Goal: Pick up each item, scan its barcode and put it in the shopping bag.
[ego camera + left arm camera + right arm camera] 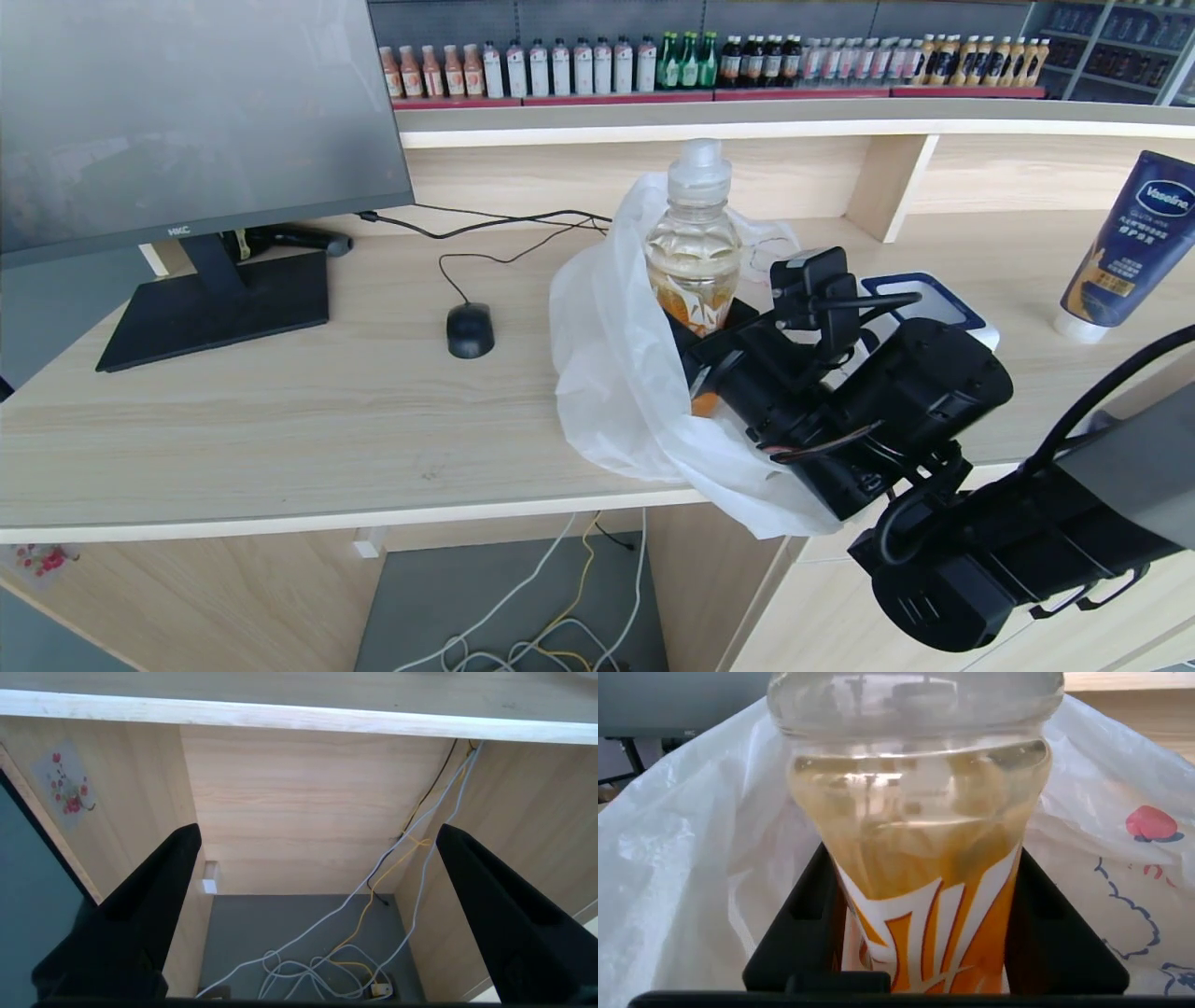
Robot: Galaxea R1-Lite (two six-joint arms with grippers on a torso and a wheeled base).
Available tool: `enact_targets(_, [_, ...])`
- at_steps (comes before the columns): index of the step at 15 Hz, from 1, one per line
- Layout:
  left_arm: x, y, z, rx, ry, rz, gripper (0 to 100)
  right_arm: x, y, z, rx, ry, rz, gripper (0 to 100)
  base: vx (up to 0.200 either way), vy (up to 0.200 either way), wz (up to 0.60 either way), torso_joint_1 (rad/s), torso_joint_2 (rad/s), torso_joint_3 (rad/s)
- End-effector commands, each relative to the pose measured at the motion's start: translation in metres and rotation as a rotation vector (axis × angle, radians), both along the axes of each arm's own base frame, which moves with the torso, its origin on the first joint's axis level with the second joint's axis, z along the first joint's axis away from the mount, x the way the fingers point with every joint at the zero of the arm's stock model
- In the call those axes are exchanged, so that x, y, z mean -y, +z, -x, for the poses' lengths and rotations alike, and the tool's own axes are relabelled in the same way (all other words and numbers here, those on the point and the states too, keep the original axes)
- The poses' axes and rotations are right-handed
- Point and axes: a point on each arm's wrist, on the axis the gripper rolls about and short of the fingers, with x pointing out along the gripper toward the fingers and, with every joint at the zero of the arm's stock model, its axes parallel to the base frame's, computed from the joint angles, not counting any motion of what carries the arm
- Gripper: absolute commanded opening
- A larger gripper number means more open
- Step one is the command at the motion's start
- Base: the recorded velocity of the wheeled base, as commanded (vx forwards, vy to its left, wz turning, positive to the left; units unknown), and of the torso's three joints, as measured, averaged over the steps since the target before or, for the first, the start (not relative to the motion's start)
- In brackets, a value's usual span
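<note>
— What sits closest to you?

— Your right gripper, with its fingers pinching the lower part of a bottle of amber drink. The bottle stands upright, its base inside the open mouth of the white shopping bag and its neck and cap above the bag's rim.

— So which step is this?

— By the look of it, the bagging step: the bottle is in the bag but you have not yet let go of it.

— And your other arm?

— Your left gripper hangs well away from the bag, down below the edge of the counter, with its fingers spread wide on nothing.

— What does the next move call for?

— Lower the bottle until it rests on the counter through the bag. Then open the fingers and draw back without snagging the thin plastic, or the bottle may tip. A tube of lotion stands well to the right of the bag, likely your next item.
</note>
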Motion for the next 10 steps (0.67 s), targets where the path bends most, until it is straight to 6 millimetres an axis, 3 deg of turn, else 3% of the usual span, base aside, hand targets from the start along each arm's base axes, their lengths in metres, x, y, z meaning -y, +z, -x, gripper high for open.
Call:
enact_targets(1, [0.000, 0.000, 0.000, 0.000, 0.001, 0.000, 100, 0.000, 0.000, 0.000, 0.002, 0.000, -0.002, 0, 0.000, 0.000, 0.00, 0.000, 0.00, 0.000])
enact_targets(4, [0.000, 0.000, 0.000, 0.000, -0.001, 0.000, 100, 0.000, 0.001, 0.001, 0.002, 0.000, -0.002, 0, 0.000, 0.000, 0.00, 0.000, 0.00, 0.000])
enact_targets(5, [0.000, 0.000, 0.000, 0.000, -0.001, 0.000, 100, 0.001, 0.003, 0.001, 0.006, 0.001, -0.005, 100, 0.000, 0.000, 0.00, 0.000, 0.00, 0.000])
enact_targets(10, [0.000, 0.000, 0.000, 0.000, -0.001, 0.000, 100, 0.005, 0.012, 0.007, 0.023, 0.001, -0.018, 100, 0.000, 0.000, 0.00, 0.000, 0.00, 0.000])
